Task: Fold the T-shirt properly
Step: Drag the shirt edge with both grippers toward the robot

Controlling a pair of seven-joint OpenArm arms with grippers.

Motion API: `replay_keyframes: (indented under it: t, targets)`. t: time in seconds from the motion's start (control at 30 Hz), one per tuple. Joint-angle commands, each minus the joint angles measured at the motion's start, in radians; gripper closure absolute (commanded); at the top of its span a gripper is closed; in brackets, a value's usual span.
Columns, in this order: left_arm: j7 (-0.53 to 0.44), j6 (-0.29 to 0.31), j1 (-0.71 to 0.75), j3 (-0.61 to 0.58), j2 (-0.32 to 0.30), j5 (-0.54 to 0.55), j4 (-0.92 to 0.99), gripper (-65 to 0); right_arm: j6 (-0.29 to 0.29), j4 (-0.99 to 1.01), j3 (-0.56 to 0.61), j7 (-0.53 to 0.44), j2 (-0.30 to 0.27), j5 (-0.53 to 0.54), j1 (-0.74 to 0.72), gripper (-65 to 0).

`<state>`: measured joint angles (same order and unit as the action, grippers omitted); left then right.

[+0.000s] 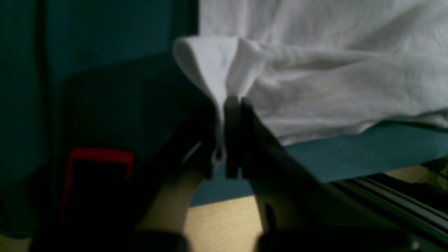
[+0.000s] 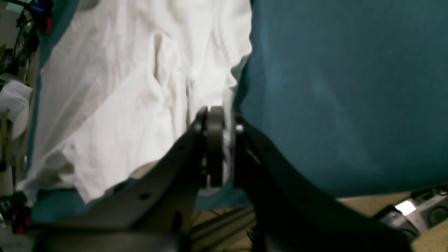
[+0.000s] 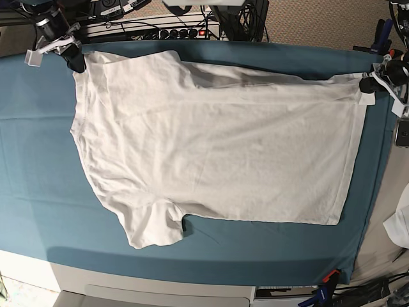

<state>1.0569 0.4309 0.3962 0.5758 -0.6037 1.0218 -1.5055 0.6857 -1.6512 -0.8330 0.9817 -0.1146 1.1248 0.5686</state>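
Observation:
The white T-shirt (image 3: 217, 147) lies spread flat on the teal table cloth (image 3: 38, 160), one sleeve (image 3: 150, 227) pointing toward the front edge. At the far right corner of the shirt, my left gripper (image 3: 365, 84) is shut on the hem. In the left wrist view its fingertips (image 1: 231, 105) pinch a raised fold of the T-shirt (image 1: 332, 87). At the far left corner, my right gripper (image 3: 77, 64) is shut on the shirt's edge. In the right wrist view its pads (image 2: 215, 120) clamp the T-shirt (image 2: 122, 87) beside the bare teal cloth (image 2: 332, 87).
Behind the table run a power strip and cables (image 3: 153, 29). A white piece of fabric (image 3: 399, 224) lies off the table's right side. Clamps (image 3: 329, 278) sit at the front right corner. The table's pale front edge (image 3: 160, 291) runs below the cloth.

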Motion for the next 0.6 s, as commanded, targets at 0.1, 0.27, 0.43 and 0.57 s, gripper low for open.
replay_keyframes:
  t: [0.1, 0.27, 0.43, 0.57]
  targets:
    - [0.035, 0.001, 0.008, 0.003, -0.017, -0.02, -0.009, 0.0, 0.012, -0.018, -0.007, -0.02, -0.055, 0.013, 0.019, 0.0]
    - [0.036, 0.001, 0.008, 0.003, -0.017, -0.02, -0.01, 0.0, 0.012, -0.018, -0.007, -0.02, -0.1, 0.0, 0.019, 0.0]
    - [0.053, 0.012, 0.009, 0.004, -0.017, -0.02, -0.01, 0.0, 0.012, -0.018, -0.016, -0.017, -0.101, -0.004, 0.029, 0.0]
    - [0.065, 0.015, 0.025, 0.027, -0.017, -0.019, -0.027, 0.0, 0.012, -0.018, -0.039, -0.017, -0.101, 0.005, 0.068, 0.0]
